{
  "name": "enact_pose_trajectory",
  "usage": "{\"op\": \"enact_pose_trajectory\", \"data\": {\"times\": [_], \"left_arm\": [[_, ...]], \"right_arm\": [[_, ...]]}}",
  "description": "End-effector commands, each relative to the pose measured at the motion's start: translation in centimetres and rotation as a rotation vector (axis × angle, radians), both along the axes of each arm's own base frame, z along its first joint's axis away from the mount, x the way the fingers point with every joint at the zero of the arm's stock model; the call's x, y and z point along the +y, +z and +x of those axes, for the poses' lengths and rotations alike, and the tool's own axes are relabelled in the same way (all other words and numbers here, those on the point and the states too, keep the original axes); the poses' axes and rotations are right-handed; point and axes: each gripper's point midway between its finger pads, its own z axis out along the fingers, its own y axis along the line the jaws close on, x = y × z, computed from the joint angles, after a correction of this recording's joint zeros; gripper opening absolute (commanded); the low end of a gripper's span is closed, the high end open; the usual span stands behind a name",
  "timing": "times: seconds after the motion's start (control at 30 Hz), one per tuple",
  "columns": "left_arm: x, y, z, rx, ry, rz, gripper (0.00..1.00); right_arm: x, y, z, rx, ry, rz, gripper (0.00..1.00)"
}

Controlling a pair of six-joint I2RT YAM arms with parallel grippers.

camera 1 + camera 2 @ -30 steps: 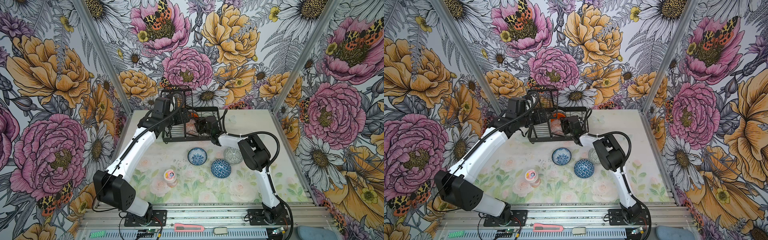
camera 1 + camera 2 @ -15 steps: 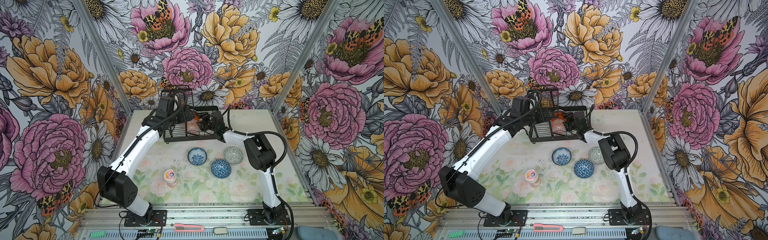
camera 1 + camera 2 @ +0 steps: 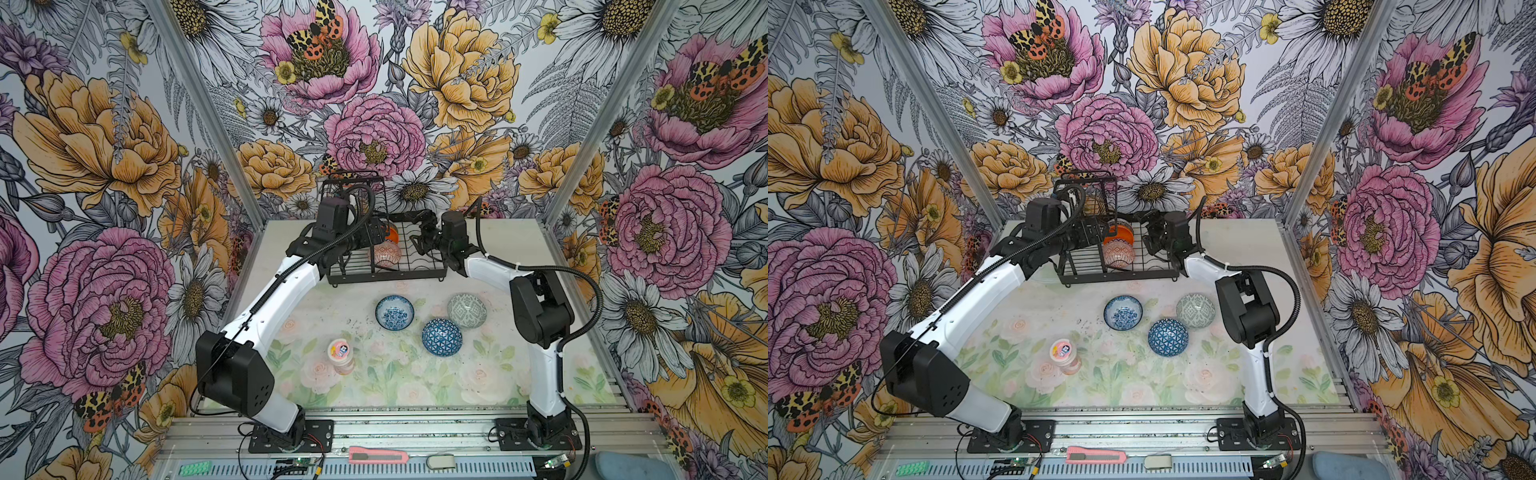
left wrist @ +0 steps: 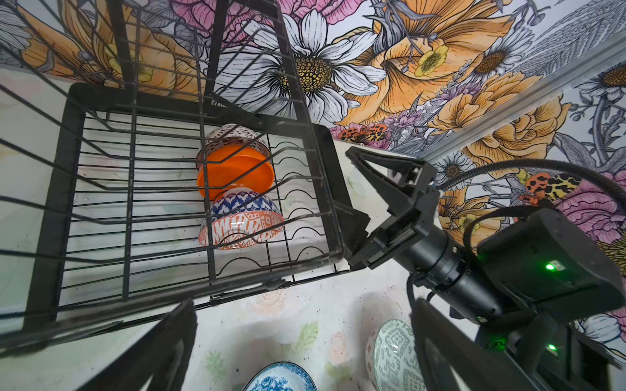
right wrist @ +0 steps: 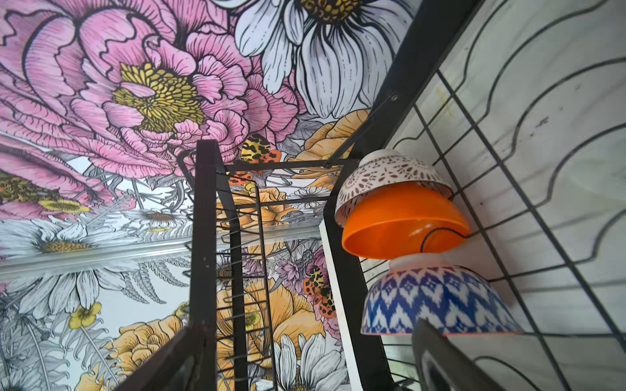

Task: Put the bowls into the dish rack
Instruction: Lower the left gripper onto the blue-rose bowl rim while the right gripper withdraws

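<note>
Now both jaws gape empty: the left gripper [image 4: 305,338] and right gripper [image 4: 354,208] hover by the black wire dish rack [image 3: 386,275], where three small round bowls [image 4: 237,172] lean in a row; three patterned bowls [image 3: 441,337] rest on the floral table [image 3: 415,386].

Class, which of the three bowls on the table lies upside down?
The dark blue triangle-patterned bowl: its rounded underside faces up, while the floral bowl and grey-green bowl sit open side up.

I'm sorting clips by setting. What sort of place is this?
Probably a robot test booth, not a kitchen: floral-printed walls box in a table, and a left arm and right arm are bolted to a metal rail.
</note>
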Motion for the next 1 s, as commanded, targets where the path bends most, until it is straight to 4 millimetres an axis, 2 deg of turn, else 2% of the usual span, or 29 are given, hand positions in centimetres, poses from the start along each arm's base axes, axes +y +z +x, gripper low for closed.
{"op": "enact_pose_trajectory", "data": {"times": [0.0, 0.2, 0.4, 0.53, 0.67, 0.8, 0.9, 0.97], "left_arm": [[-0.4, 1.8, -0.1, -0.073, -0.014, 0.01, 0.99], [-5.5, 2.1, -1.7, -0.098, -0.121, 0.165, 0.99], [-7.8, -0.4, -4.4, -0.038, -0.101, 0.194, 0.99], [-9.1, -3.3, -7.1, 0.05, -0.121, 0.214, 0.99], [-8.2, -7.8, -10.0, 0.213, -0.092, 0.207, 0.99], [-6.3, -10.5, -12.4, 0.302, -0.046, 0.193, 0.99], [-4.7, -12.4, -13.9, 0.359, -0.004, 0.179, 0.99], [-3.5, -14.2, -14.8, 0.427, 0.029, 0.154, 0.99]], "right_arm": [[-3.3, 4.6, 0.3, -0.102, 0.014, -0.085, 0.99], [-9.6, 6.5, 0.6, -0.178, 0.028, -0.292, 0.99], [-16.0, 7.2, -0.2, -0.228, -0.008, -0.435, 0.99], [-18.1, 6.5, -2.1, -0.22, 0.005, -0.562, 0.99], [-19.6, 5.9, -4.0, -0.195, -0.005, -0.668, 0.99], [-20.5, 6.6, -5.6, -0.196, -0.008, -0.742, 0.99], [-20.0, 5.8, -6.9, -0.174, 0.004, -0.724, 0.99], [-18.9, 4.7, -7.7, -0.164, 0.041, -0.731, 0.99]]}}
